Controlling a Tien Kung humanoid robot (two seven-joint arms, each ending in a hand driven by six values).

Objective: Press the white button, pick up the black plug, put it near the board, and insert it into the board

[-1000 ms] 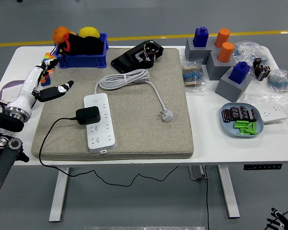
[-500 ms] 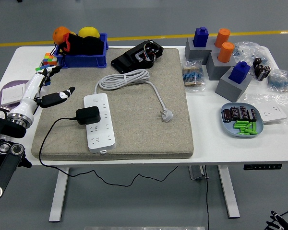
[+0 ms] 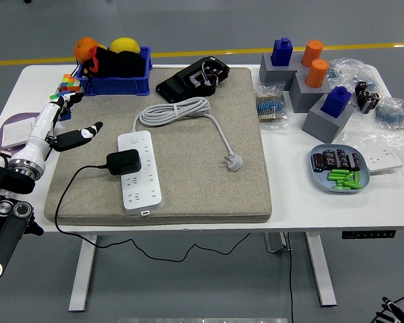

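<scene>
A white power strip lies on the grey mat, left of centre. A black plug adapter sits plugged into the strip, and its black cable runs off the mat's left front and hangs below the table. The strip's own white cord is coiled behind it, ending in a white plug. A small white button is at the strip's near end. My left hand hovers over the table's left edge, left of the strip, fingers spread and empty. My right hand is just in view at the bottom right corner.
A blue bin with fruit and a colour cube stand at the back left. A black device lies at the mat's back. Grey blocks with blue and orange pegs, bags and a blue dish fill the right side.
My left hand has hardly moved. The plug stays in the strip.
</scene>
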